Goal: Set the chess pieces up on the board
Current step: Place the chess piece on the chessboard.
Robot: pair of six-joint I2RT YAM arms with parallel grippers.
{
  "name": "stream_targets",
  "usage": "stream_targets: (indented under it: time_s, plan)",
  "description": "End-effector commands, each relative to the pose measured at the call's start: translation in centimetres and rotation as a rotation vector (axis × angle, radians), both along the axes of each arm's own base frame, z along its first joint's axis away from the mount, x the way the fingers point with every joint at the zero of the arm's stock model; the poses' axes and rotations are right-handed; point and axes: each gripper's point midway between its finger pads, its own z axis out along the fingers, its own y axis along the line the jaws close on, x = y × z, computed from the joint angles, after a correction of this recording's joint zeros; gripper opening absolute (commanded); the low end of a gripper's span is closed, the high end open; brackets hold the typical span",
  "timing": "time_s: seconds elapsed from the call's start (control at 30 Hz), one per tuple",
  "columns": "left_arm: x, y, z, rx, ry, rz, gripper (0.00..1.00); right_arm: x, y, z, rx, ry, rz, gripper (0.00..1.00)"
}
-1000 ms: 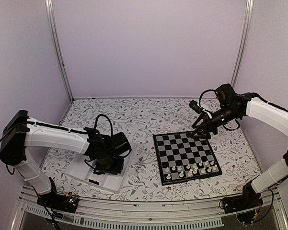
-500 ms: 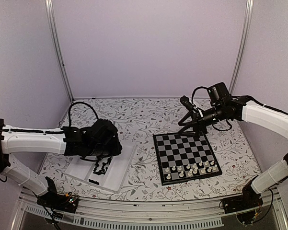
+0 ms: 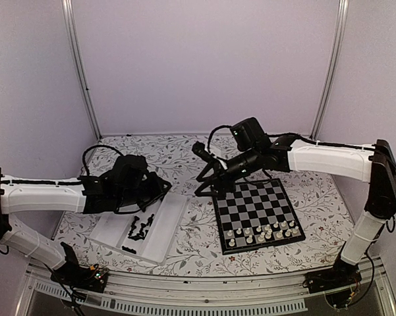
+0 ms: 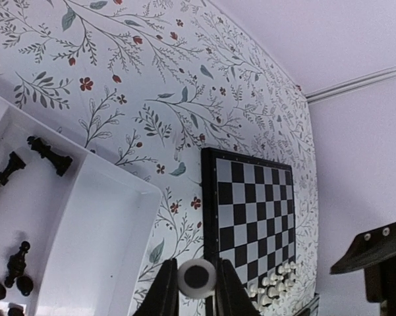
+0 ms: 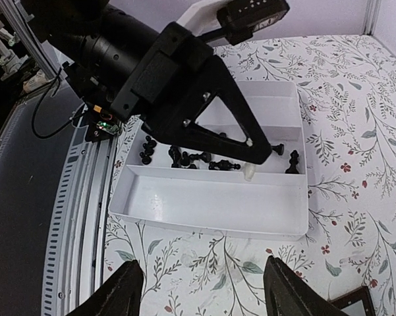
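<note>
**Two grippers converge between tray and board**

Both grippers have shifted in the last second. The left gripper (image 3: pixel 163 189), which was down inside the tray (image 3: pixel 173 214), now hangs above the tray's 12 o'clock edge. The right gripper (image 5: pixel 201 263) has swung from the 1 o'clock corner of the board (image 3: pixel 250 197) across to just past its 11 o'clock corner, its wrist camera facing the tray.

By count there is one board, one tray and one piece aloft. The board lies flat on the floral cloth (image 3: pixel 184 158), at 3 o'clock from the tray. Its black and light-grey checks sit inside a thin dark border. White pieces (image 3: pixel 263 232) stand in two rows along its 6 o'clock edge; they look to be about a dozen or more, too small for a sure count. Black pieces (image 3: pixel 140 227) lie scattered on their sides in the tray's middle compartment, again too small to count exactly.

The left gripper's fingers are clamped on a single white piece (image 4: pixel 196 278), seen end-on as a pale ring with a dark centre. The right gripper's fingers stand well apart with nothing between them.
</note>
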Motion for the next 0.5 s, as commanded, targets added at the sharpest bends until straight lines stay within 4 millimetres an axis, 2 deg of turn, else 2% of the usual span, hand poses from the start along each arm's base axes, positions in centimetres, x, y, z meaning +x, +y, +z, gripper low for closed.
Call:
stream_targets:
  time_s: [0.0, 0.1, 0.27, 0.47]
  plan:
    - [0.9, -0.9, 2.7, -0.186, -0.04, -0.009, 0.12, 2.2, 2.3, -0.5, 0.0, -0.036, -0.076, 0.65]
    - [1.0, -1.2, 3.1, -0.249, -0.044, -0.016, 0.12, 3.2, 3.3, -0.1, 0.021, -0.047, -0.109, 0.64]
    - [0.8, -2.0, 3.0, -0.314, -0.029, -0.039, 0.12, 3.4, 5.4, 0.1, 0.04, -0.029, -0.103, 0.6]
    - [0.5, -1.7, 2.8, -0.332, -0.034, -0.034, 0.12, 3.7, 6.8, -0.9, 0.025, 0.002, -0.12, 0.58]
